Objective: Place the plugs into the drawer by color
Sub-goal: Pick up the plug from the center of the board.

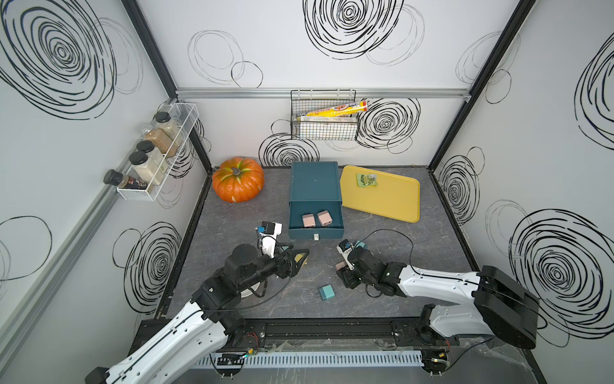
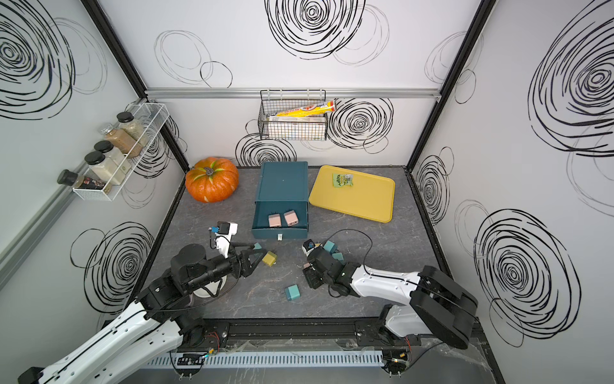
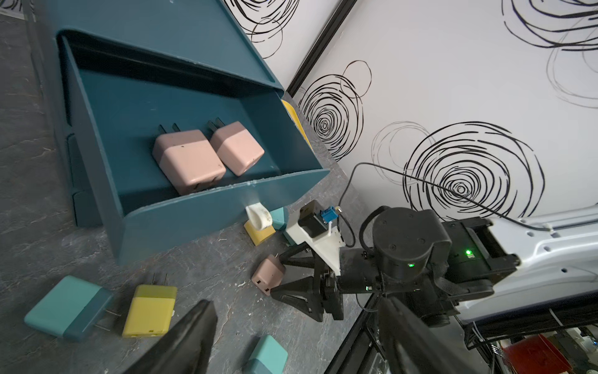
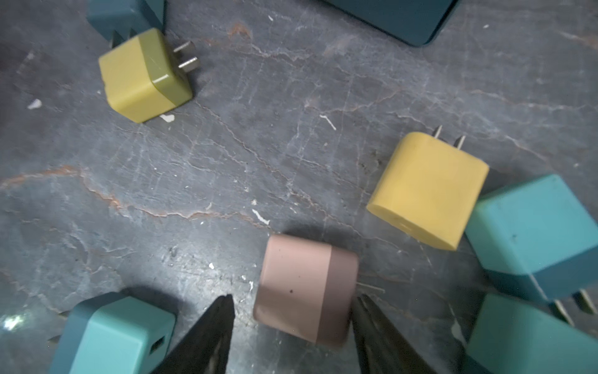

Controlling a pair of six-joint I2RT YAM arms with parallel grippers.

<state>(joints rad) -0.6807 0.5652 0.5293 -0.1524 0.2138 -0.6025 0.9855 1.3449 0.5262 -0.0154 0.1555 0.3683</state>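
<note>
right gripper (image 4: 293, 298) jaws apart, nothing clamped | pink plug (image 4: 301, 281) sits between my fingertips | its long axis, prongs included, spans the gap

White walls (image 1: 282, 43), black scribbled spirals (image 1: 349, 13), grey marbled tabletop (image 1: 432, 239)

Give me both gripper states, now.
Left gripper: open, holding nothing.
Right gripper: open, jaws on either side of the pink plug, with a gap showing at one finger; not gripped.
</note>
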